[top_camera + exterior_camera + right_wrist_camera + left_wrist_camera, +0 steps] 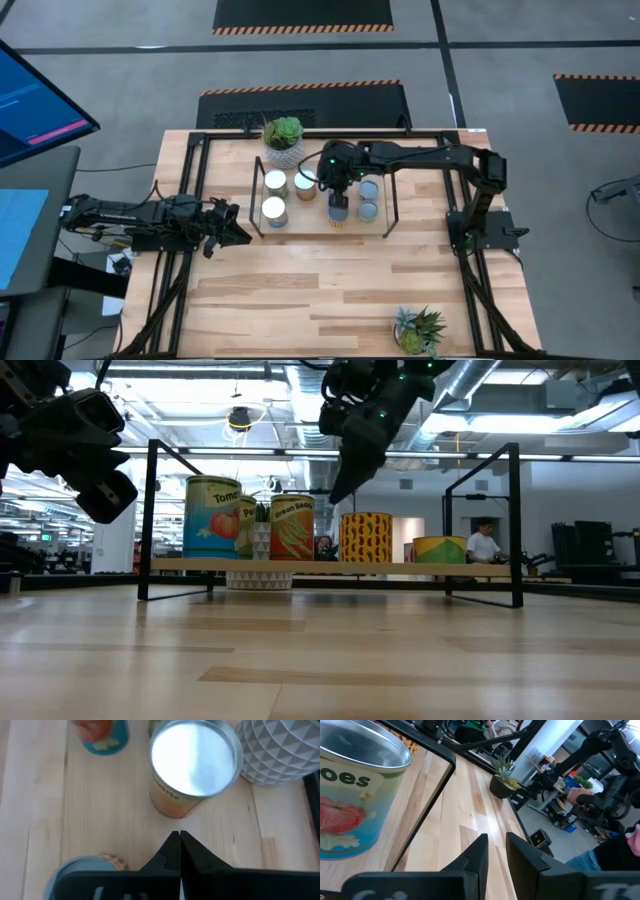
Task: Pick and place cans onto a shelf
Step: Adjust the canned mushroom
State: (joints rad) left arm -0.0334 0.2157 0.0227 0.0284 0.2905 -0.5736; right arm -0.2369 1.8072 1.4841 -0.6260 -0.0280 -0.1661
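The shelf [312, 216] is a low light-wood board with black wire frames at both ends. Several cans stand upright on it: a tomato can [212, 518], a green bean can [292, 528], a yellow can [366, 538] and a short one [440, 548]. My right gripper [335, 187] is shut and empty, pointing down above the board among the cans. In its wrist view [176, 839] it is near an orange-labelled can with a shiny top [194, 762]. My left gripper [238, 226] hovers just left of the shelf, empty, its fingers a narrow gap apart [497, 840].
A white patterned pot with a succulent [283, 140] stands at the shelf's far left corner. A spiky potted plant [420, 330] stands at the table's near right. Black rails run along the table's sides. Bare wood lies between the shelf and the near edge [320, 290].
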